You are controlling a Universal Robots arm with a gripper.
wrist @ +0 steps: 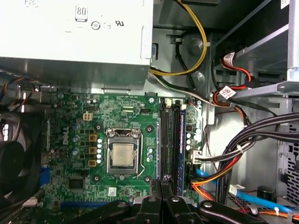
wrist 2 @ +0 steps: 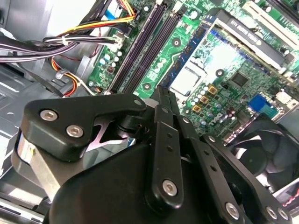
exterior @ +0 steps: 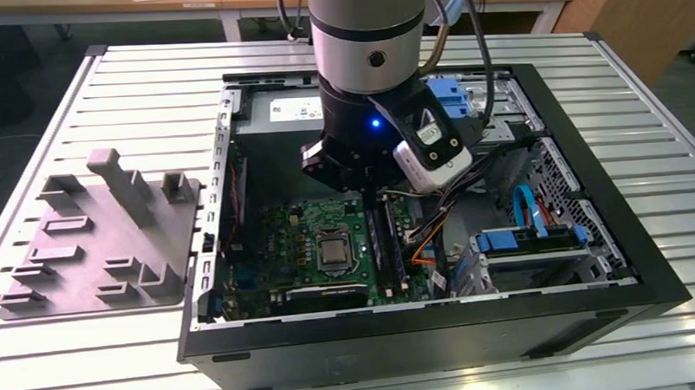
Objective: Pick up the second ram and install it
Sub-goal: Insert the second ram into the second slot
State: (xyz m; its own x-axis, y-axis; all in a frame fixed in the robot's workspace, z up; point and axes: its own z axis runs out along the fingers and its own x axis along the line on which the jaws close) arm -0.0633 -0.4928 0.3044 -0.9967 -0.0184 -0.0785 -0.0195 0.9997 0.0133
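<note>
My gripper point(exterior: 368, 192) hangs low inside the open computer case point(exterior: 627, 263), over the memory slots beside the CPU socket point(wrist: 124, 154). In both wrist views its black fingertips point(wrist: 161, 181) point(wrist 2: 162, 91) stand pressed together, with nothing visible between them. A long dark stick that I take for the second ram point(wrist: 164, 140) sits in the slot nearest the socket, in line with the fingertips. Another stick with a bluish tint point(wrist: 181, 140) stands in the outer slot. Whether the fingertips touch the ram is hidden. The green motherboard point(exterior: 291, 240) lies flat under it all.
The grey power supply point(wrist: 70, 32) sits beyond the board. Bundles of black, yellow and orange cables point(wrist: 243, 140) run close beside the slots. A black fan point(wrist 2: 266, 149) sits at the board's other side. The grey parts tray point(exterior: 95, 247) lies at the exterior view's left, outside the case.
</note>
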